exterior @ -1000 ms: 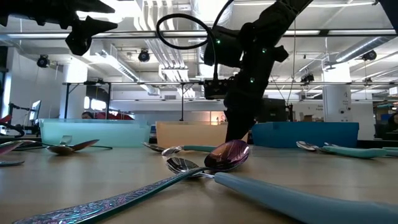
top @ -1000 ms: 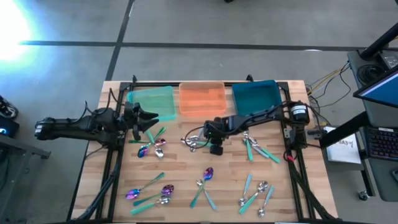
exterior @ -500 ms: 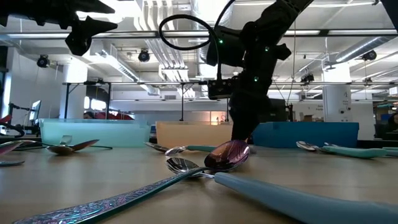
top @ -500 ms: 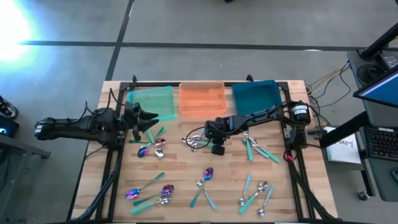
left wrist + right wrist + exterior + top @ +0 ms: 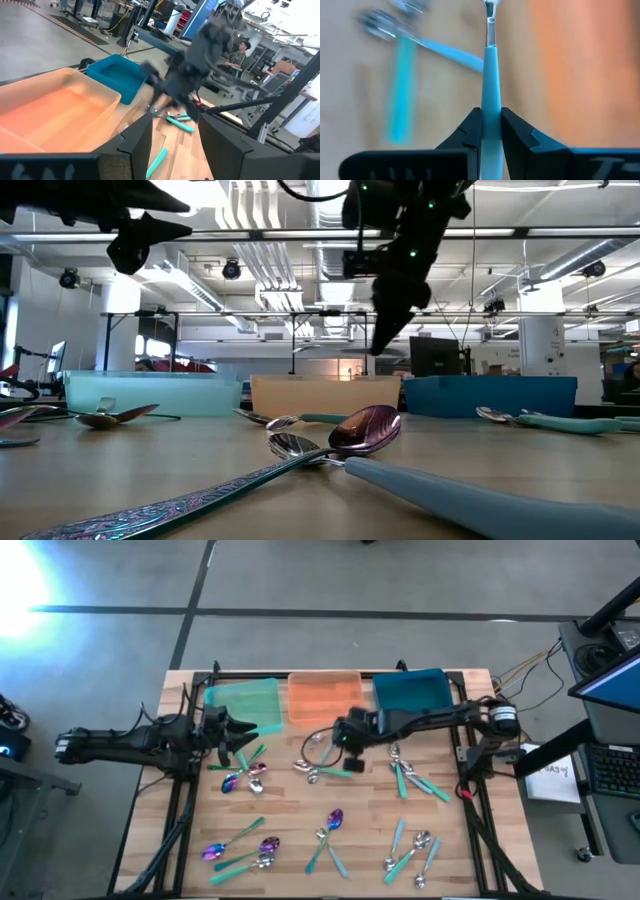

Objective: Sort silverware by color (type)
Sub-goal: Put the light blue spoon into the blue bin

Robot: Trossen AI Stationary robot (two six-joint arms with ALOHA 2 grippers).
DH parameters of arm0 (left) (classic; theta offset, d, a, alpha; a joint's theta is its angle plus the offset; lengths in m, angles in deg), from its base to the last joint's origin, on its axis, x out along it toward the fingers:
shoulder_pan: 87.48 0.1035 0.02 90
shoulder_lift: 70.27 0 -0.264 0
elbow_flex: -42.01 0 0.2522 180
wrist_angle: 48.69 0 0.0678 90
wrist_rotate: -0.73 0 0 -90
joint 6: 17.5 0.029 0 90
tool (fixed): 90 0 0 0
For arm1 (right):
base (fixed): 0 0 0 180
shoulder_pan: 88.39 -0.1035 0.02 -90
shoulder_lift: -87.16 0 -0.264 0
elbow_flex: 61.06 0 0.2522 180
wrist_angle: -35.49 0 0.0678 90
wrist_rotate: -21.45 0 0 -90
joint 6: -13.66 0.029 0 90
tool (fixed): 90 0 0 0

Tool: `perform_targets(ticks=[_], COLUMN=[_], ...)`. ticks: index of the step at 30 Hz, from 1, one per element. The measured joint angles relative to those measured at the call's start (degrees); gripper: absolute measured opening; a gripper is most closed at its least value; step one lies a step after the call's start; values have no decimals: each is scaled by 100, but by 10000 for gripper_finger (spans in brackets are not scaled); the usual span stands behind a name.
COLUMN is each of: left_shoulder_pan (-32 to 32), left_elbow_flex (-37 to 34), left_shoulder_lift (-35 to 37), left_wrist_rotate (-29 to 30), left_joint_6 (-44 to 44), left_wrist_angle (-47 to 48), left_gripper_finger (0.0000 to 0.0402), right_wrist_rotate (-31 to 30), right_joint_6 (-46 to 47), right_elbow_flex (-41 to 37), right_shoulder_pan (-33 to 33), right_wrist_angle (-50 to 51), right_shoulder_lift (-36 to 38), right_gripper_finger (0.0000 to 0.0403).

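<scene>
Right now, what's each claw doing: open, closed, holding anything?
Left claw: open, empty, near the green tray.
Right claw: closed on a teal-handled spoon, lifted.

My right gripper (image 5: 340, 736), clamped on a teal-handled spoon (image 5: 490, 75), hangs clear of the table. At 12 o'clock stands the orange tray (image 5: 324, 698) — open-topped, nothing over it. At 6 o'clock loose spoons (image 5: 322, 772) clutter the wood; at 9 o'clock my left gripper (image 5: 240, 730) waits, well apart.
</scene>
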Motion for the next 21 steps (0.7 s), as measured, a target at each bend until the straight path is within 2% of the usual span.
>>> perform_targets(ticks=[8,15,21], left_shoulder_pan=[0,0,0], left_elbow_flex=[0,0,0], left_shoulder_lift=[-163,-318,-338], left_wrist_rotate=[13,18,18], left_joint_6=[72,74,95], left_wrist_angle=[-2,-6,-8], left_gripper_finger=[146,146,146], right_wrist_rotate=[-300,-430,-457], right_joint_6=[420,511,589], right_elbow_flex=[-69,-501,-1358], right_shoulder_pan=[1173,2277,3064], right_wrist_angle=[1406,1690,1667], right_shoulder_lift=[959,1549,1802], right_gripper_finger=[38,38,38])
